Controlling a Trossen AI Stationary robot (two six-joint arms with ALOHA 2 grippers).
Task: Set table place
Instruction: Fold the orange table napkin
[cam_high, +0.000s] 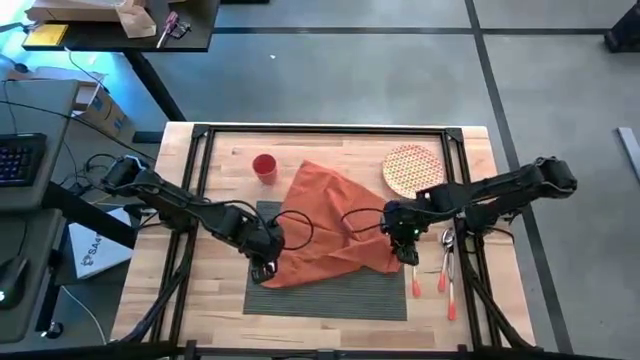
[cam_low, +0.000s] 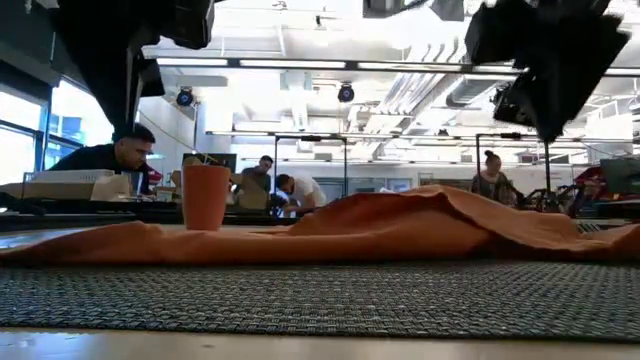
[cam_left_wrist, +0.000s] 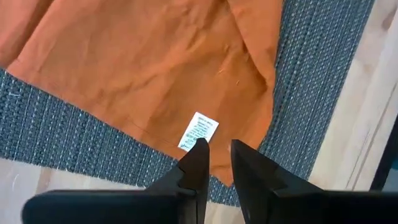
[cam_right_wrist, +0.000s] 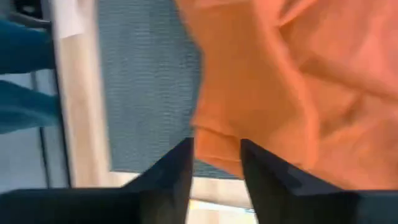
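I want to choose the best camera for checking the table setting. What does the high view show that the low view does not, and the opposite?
Only the high view shows the round patterned plate and the cutlery. Only the low view shows people in the room behind. Both show the placemat, the orange napkin crumpled on it, and the red cup.
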